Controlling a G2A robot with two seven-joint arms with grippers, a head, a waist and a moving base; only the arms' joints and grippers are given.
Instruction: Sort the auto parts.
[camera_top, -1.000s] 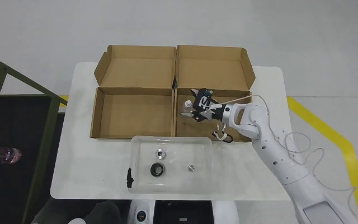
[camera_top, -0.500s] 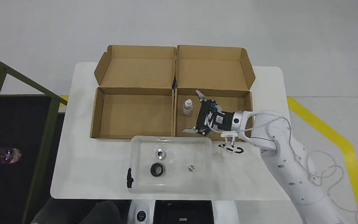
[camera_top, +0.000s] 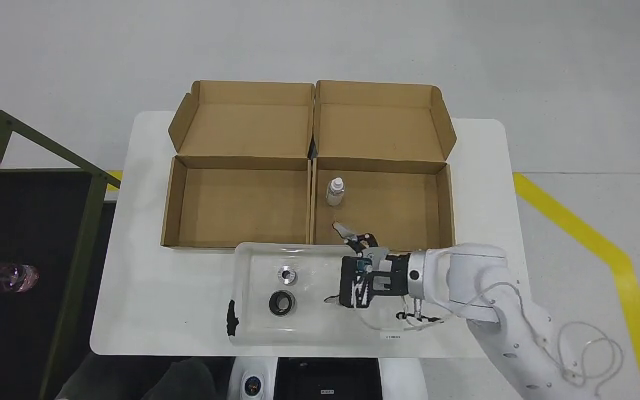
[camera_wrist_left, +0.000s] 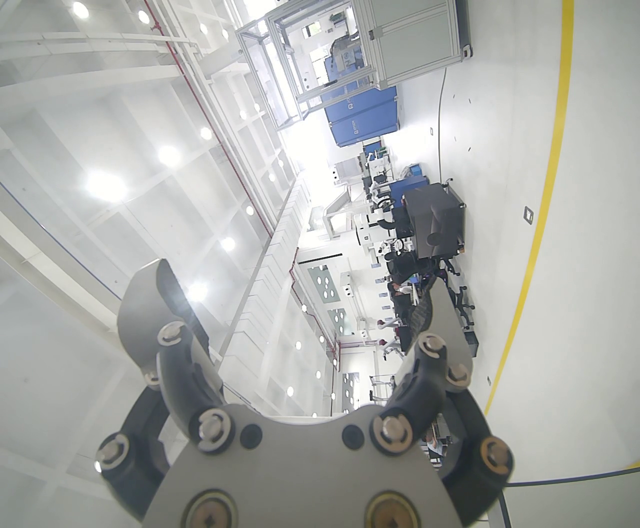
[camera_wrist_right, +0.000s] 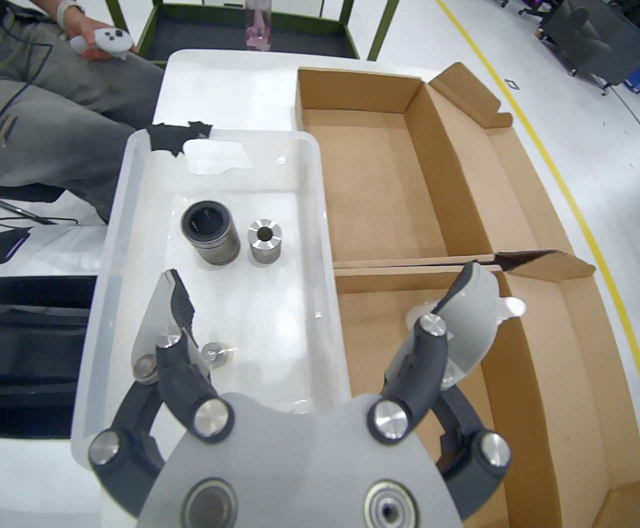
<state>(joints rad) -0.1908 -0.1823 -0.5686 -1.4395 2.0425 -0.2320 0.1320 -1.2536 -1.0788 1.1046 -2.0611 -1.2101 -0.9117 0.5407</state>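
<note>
So the right gripper (camera_wrist_right: 322, 280) (camera_top: 337, 263) was spread wide with nothing in it, straddling the clear bin (camera_wrist_right: 320, 200) (camera_top: 240, 290) wall. One finger (camera_wrist_right: 172, 300) hung over the bin and the other finger (camera_wrist_right: 475, 295) over the near cardboard box (camera_wrist_right: 500, 400) (camera_top: 400, 205), with the bin's rim running between them.

Out past the tip of the bin-side finger stood the dark bearing (camera_wrist_right: 210, 240) (camera_top: 284, 303), upright, long axis vertical and bore facing up. The silver bushing (camera_wrist_right: 265, 241) (camera_top: 288, 272) sat just beside it, not touching, also on end with its hole up. A small flat disc (camera_wrist_right: 216, 353) lay face-up on the bin floor, tucked just inside that same finger, near its base.

A white bottle (camera_top: 336, 189) lay on its side in the near box, beyond the box-side finger. The other cardboard box (camera_wrist_right: 375, 175) (camera_top: 240, 205) sat further out. There was black tape (camera_wrist_right: 175, 137) (camera_top: 231, 318) on the bin's far rim.

The left gripper (camera_wrist_left: 292, 287) was pointing out across the room and slightly up, fingers apart and holding nothing.
</note>
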